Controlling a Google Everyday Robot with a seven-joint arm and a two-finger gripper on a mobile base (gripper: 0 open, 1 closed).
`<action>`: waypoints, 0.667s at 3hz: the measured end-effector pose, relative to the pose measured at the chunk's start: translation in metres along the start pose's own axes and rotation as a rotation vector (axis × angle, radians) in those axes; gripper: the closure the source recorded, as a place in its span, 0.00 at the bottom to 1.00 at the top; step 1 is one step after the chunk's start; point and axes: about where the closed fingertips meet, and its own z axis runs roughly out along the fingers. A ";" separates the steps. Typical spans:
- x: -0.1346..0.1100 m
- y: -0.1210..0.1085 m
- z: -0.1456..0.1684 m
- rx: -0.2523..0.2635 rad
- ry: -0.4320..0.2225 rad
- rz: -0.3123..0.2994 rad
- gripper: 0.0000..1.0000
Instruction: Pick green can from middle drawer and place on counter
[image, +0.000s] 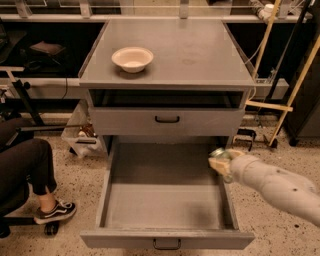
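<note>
The green can shows as a small green and silvery patch in my gripper, which is shut on it. The cream arm reaches in from the lower right. Gripper and can hang over the right side wall of the open middle drawer, above its bare grey floor. The counter is the flat grey top of the cabinet, up and behind the gripper. Most of the can is hidden by the gripper.
A cream bowl stands on the counter's left part. The shallower drawer front with a black handle is closed above the open drawer. A seated person's leg and shoe are at the left. Wooden poles lean at the right.
</note>
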 end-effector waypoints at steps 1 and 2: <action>-0.032 -0.072 -0.058 0.099 -0.024 0.064 1.00; -0.073 -0.132 -0.111 0.170 -0.051 0.104 1.00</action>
